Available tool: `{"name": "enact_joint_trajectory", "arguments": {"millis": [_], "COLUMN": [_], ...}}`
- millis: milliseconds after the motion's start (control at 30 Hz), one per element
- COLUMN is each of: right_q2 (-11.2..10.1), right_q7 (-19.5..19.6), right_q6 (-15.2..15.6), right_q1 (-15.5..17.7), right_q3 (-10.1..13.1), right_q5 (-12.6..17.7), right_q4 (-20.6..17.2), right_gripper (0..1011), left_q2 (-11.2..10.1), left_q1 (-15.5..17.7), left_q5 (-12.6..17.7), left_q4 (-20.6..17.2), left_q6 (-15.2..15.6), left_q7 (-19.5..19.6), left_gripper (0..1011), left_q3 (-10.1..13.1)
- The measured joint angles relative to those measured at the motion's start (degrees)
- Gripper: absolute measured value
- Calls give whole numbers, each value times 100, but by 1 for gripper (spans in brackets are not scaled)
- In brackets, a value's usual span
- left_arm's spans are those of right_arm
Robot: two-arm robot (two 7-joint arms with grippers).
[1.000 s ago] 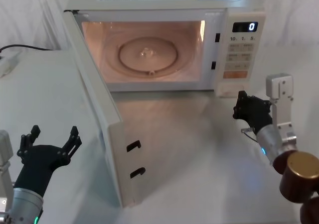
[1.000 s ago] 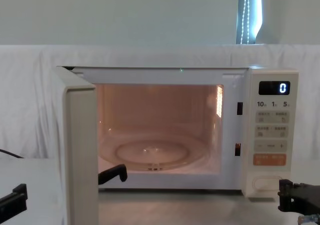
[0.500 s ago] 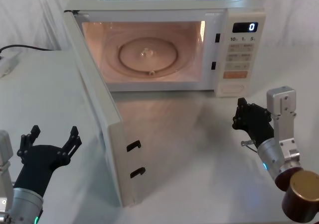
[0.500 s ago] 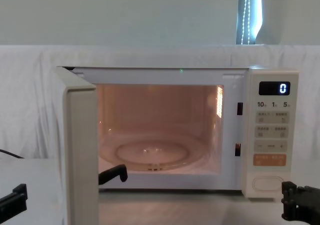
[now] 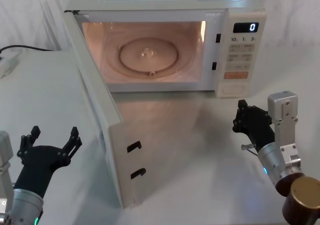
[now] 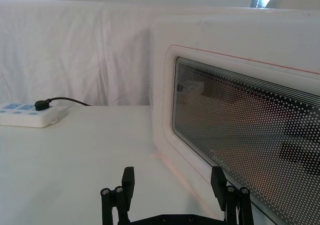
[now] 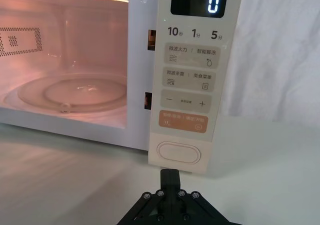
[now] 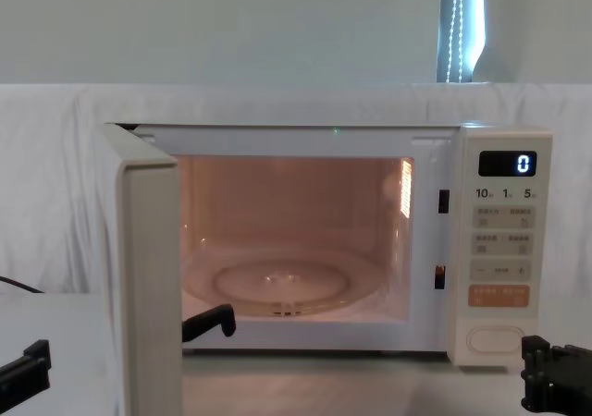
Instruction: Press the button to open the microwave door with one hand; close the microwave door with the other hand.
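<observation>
With the door (image 5: pixel 95 105) swung wide open toward you, bring your left gripper (image 5: pixel 50 141), fingers spread, flat against the door's outer face and push it shut in a smooth arc, while the right gripper (image 5: pixel 248 119), fingers pressed together, waits clear below the button (image 7: pixel 178 152).

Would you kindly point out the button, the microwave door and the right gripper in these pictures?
button (image 7: pixel 178 153): right wrist view, centre of the oval pad.
microwave door (image 5: pixel 95 105): head view, inner face of the open panel.
right gripper (image 5: pixel 246 120): head view, between its fingertips, in front of the control panel.
</observation>
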State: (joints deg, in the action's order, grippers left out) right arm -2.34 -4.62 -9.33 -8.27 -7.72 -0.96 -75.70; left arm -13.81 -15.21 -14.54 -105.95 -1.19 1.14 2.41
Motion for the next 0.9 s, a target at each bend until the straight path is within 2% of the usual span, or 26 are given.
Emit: {"name": "enact_joint_trajectory", "arguments": {"millis": [833,900], "right_q2": [0,0], "right_q7": [0,-1], "right_q6": [13,13], "right_q1": [-12,-12], "right_q3": [2,3], "right_q5": [1,1], "right_q4": [11,11], "right_gripper": [0,0], "left_q2": [0,0], "left_q1": [0,0], "left_q5": [0,0], "left_q4": [0,0], "left_q6": [0,0], "left_q7": [0,0], "left_gripper": [1001,968], "left_q3": [0,0]}}
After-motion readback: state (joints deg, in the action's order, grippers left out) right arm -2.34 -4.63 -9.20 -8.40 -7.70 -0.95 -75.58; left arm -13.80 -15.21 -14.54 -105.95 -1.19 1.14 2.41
